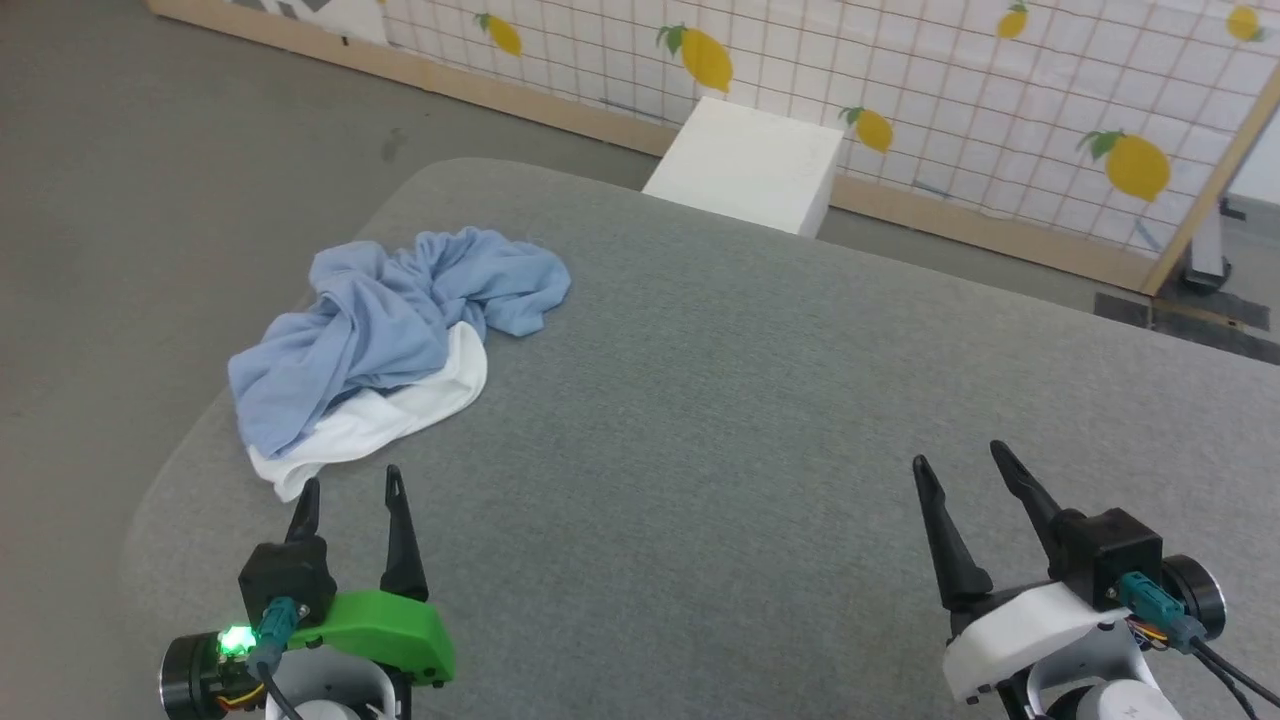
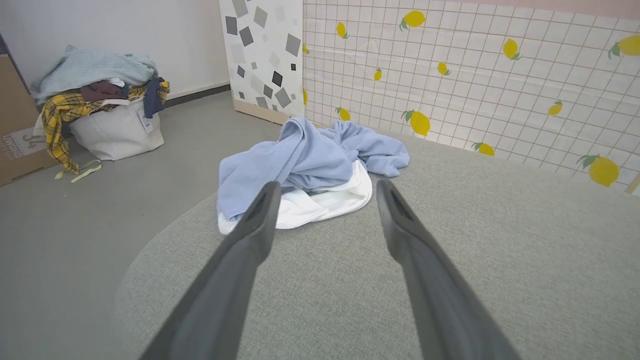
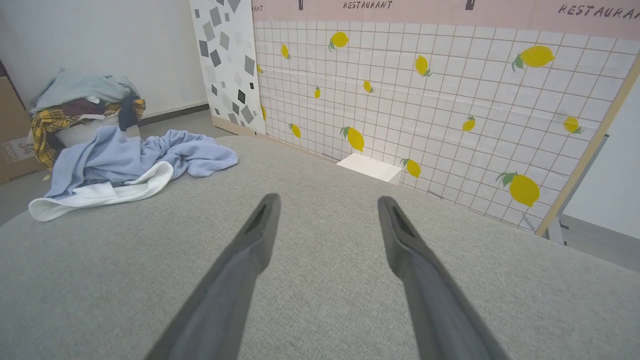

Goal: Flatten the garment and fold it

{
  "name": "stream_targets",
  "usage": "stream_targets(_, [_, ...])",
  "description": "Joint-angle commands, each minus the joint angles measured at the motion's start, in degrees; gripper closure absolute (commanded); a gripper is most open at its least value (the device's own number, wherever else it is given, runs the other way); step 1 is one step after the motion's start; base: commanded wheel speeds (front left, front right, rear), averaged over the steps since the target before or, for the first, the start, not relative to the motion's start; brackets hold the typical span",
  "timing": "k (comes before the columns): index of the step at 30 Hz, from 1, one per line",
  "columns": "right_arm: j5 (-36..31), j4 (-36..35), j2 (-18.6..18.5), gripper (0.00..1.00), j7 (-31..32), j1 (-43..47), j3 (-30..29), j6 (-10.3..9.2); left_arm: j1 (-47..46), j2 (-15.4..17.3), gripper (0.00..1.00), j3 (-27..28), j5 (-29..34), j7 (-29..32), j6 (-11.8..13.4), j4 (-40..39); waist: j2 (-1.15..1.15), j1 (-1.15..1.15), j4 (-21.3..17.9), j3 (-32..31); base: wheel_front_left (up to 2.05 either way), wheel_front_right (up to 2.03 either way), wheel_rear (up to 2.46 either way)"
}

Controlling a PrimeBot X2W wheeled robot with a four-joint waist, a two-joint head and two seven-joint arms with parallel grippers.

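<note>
The garment (image 1: pixel 380 330) is a light blue T-shirt lying crumpled in a heap near the left edge of the grey table (image 1: pixel 750 400), with white fabric spilling out along its near side. My left gripper (image 1: pixel 350 482) stands open just short of that white edge, touching nothing. In the left wrist view the garment (image 2: pixel 305 160) lies straight ahead beyond my left gripper (image 2: pixel 327 187). My right gripper (image 1: pixel 955 455) is open over bare table at the lower right, far from the garment. The right wrist view has the garment (image 3: pixel 125 160) at the left and my right gripper (image 3: pixel 327 200) empty.
A white box (image 1: pixel 750 165) stands on the floor beyond the table's far edge, before a lemon-patterned tiled wall (image 1: pixel 900 70). A white laundry bag heaped with clothes (image 2: pixel 105 110) and a cardboard box (image 2: pixel 17 125) sit on the floor to the left.
</note>
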Motion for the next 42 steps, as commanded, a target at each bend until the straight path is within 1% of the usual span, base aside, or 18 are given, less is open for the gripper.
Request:
stream_targets(1, [0.07,0.18,0.07,0.00,-0.63,-0.71,0.16,-0.06,0.46,0.33,0.00,-0.19,-0.43,-0.57,0.57,0.37,0.00,-0.01,1.14,-0.13,0.00,0.00,0.00])
stream_targets(27, [0.71,0.75,0.10,0.00,-2.67,-0.83,1.72,-0.08,1.31,1.91,0.00,-1.34,-3.21,-3.63,4.20,2.26,0.00,-0.01,10.62,-0.44,-0.01,-0.01,-0.01])
stream_targets(42, [1.34,0.52,0.12,0.00,-3.51,-0.88,2.50,-0.09,2.60,2.41,0.00,-1.68,-4.24,-5.42,6.79,2.14,0.00,-0.01,14.78,0.56,-0.03,-0.03,-0.03])
